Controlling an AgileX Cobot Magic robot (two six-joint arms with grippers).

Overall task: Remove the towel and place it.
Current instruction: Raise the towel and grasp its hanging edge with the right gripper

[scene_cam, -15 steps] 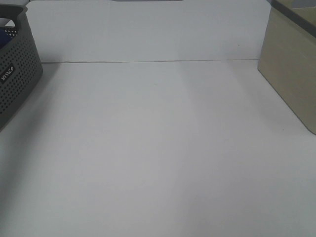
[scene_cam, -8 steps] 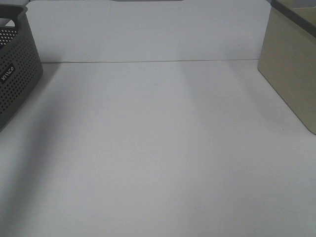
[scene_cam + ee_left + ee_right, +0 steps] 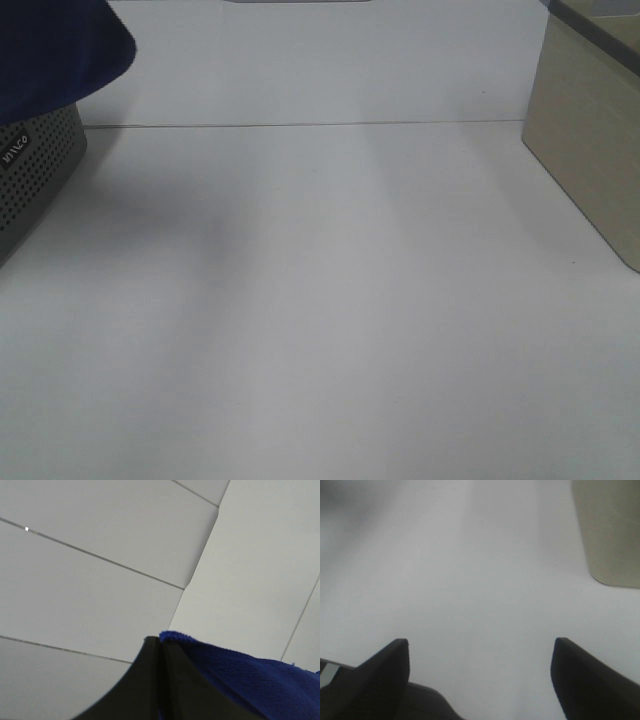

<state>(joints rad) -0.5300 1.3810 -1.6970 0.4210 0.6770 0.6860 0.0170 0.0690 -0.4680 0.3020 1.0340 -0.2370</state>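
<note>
The royal-blue towel [image 3: 55, 50] hangs into the top left corner of the exterior high view, over the grey perforated basket [image 3: 35, 175]. In the left wrist view my left gripper [image 3: 160, 647] is shut on the towel [image 3: 250, 677], its dark fingers pressed together with blue plush bunched beside them; white wall panels lie behind. Neither arm shows in the exterior high view. My right gripper [image 3: 480, 652] stands open above the bare white table [image 3: 470, 570], nothing between its fingers.
A beige box [image 3: 590, 130] stands at the table's right edge, also seen as the beige box [image 3: 607, 530] in the right wrist view. The white tabletop [image 3: 320, 300] stretches between basket and box, with a white wall behind.
The towel has risen out of the basket into the top left corner, covering the basket's rim. The right gripper shows no change.
</note>
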